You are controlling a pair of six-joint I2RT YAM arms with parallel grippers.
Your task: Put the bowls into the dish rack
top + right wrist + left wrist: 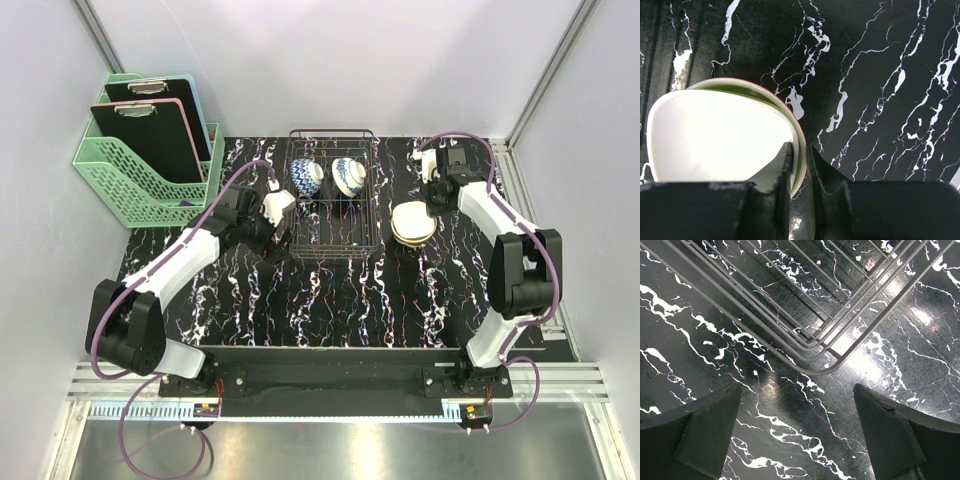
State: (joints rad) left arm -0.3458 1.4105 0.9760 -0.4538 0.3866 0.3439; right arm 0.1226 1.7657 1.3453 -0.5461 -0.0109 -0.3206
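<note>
The dark wire dish rack stands mid-table with two blue-patterned white bowls set on edge in it. Right of it sits a nested stack: a cream-white bowl on top, a lime green bowl under it, and an orange rim just showing below. My right gripper is shut on the stack's rim, one finger inside the cream-white bowl and one outside. My left gripper hangs wide open and holds nothing, over the tabletop by the rack's near left corner.
A mint green lattice basket holding clipboards stands at the back left, on the black marble tabletop. White walls close in on the left, back and right. The arm bases sit along the near edge.
</note>
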